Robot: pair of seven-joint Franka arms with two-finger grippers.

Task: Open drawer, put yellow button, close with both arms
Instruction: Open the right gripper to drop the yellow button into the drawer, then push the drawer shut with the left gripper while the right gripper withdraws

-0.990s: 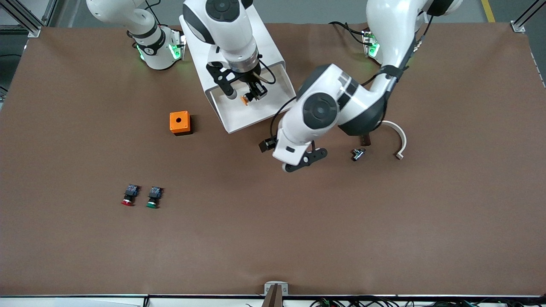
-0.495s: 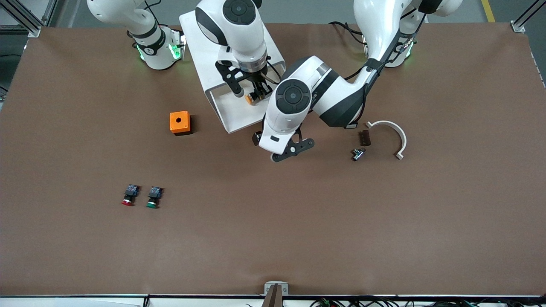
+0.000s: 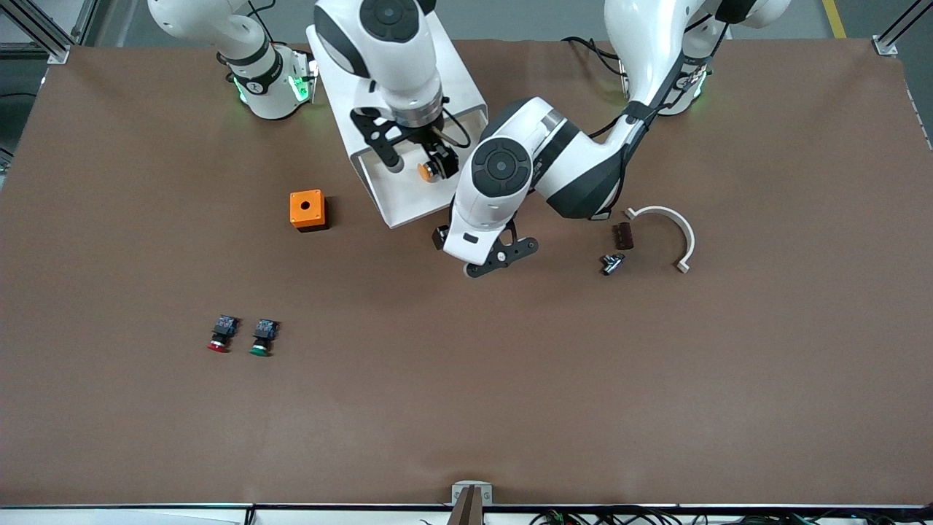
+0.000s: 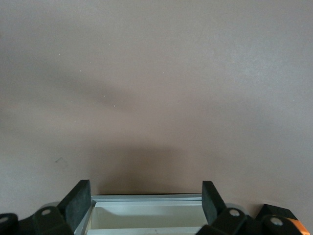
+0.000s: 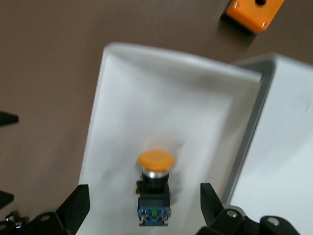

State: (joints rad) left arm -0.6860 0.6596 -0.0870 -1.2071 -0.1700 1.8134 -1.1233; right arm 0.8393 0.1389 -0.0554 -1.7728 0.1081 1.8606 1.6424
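A: Where's the yellow button [image 5: 155, 186]?

B: Lying in the open white drawer [image 3: 408, 191] near the surface's [image 3: 466, 379] edge by the arm bases, cap toward the drawer's left side wall.

A: Right pincer [image 3: 412, 162]?

B: Over the drawer, right above the button, fingers spread wide, holding nothing.

A: Left pincer [image 3: 501, 259]?

B: Wide too, empty, straddling the drawer's front wall.

A: Others?

B: Red button [image 3: 221, 334] and green button [image 3: 262, 337] sit side by side toward the right arm's end.

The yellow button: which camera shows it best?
The right wrist view: the yellow button lies in the open drawer, whole, between the right gripper's open fingers. The front view shows only its cap under the arm. The left wrist view shows none of it.
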